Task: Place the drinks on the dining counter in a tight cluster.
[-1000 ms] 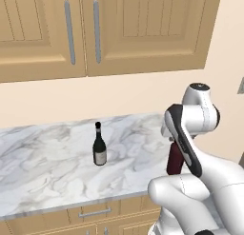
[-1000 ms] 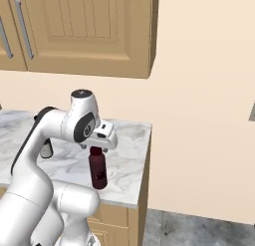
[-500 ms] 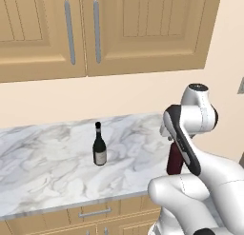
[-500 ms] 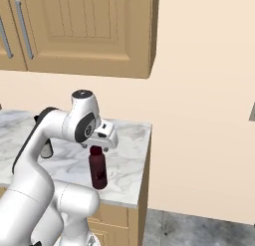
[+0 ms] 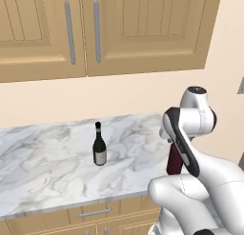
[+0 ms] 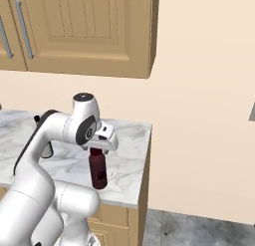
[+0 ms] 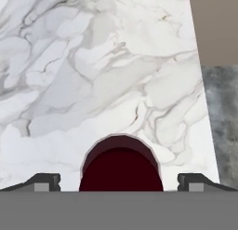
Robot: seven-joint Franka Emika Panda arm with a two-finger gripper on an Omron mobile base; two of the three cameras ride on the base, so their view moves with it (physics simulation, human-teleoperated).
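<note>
Short marble counter (image 5: 43, 177) under the wall cabinets (image 5: 95, 29), not the dining counter, so both bottles here need moving. Arm bends down over the counter's right end, hand pointing straight down so the fingers can drop either side of a bottle. Maroon bottle (image 6: 98, 169) stands upright near that right edge, directly under the gripper (image 7: 119, 181); jaws spread wide, flanking the top, not clamped. Wine bottle (image 5: 99, 146) stands upright, well apart to the left, mid-counter.

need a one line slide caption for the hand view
Open gripper poised directly above the maroon bottle standing on the marble counter near its edge.
</note>
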